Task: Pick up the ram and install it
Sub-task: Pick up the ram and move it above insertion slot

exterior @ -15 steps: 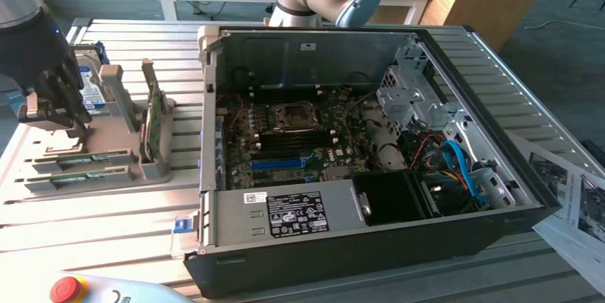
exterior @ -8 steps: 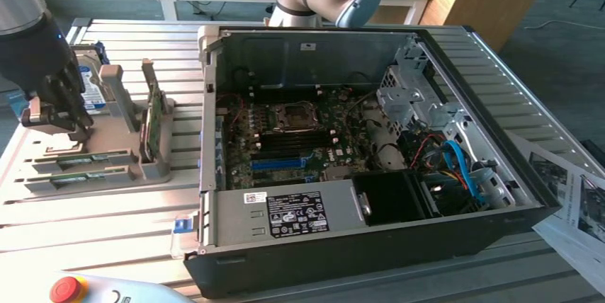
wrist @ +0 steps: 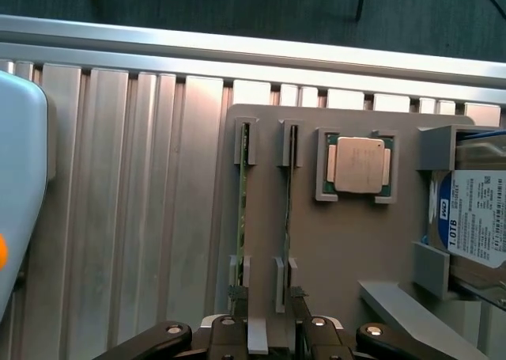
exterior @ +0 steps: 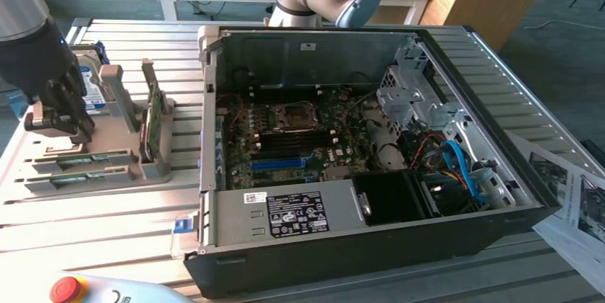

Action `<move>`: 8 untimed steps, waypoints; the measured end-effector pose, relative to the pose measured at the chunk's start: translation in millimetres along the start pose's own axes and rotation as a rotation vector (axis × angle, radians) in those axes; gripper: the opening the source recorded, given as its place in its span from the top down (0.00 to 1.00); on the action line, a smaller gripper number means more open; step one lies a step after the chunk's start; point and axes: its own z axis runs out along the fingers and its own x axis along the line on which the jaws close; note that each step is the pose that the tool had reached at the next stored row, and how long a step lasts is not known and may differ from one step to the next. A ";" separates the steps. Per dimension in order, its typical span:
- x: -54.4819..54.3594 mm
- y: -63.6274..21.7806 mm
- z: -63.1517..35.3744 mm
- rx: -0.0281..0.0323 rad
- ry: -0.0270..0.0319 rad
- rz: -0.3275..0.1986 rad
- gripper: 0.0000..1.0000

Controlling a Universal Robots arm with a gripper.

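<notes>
Wrist view: gripper [wrist: 267,301], jaws apart, poised at the tray [wrist: 348,249] end over the ram [wrist: 241,210], which sits slotted. Judged: nothing lifted; pickup and installation outstanding.

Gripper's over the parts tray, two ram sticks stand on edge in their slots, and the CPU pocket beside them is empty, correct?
Not quite. The CPU pocket is not empty: a processor sits in it, as the wrist view shows. The rest holds: the gripper is over the parts tray, and a ram stick and a second ram stick stand on edge in their slots.
</notes>
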 end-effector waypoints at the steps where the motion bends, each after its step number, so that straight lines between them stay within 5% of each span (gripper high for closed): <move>1: 0.0 0.1 0.9 0.0000 0.0000 0.000 0.68; 8: 0.1 0.6 6.7 0.0000 0.0000 0.000 0.68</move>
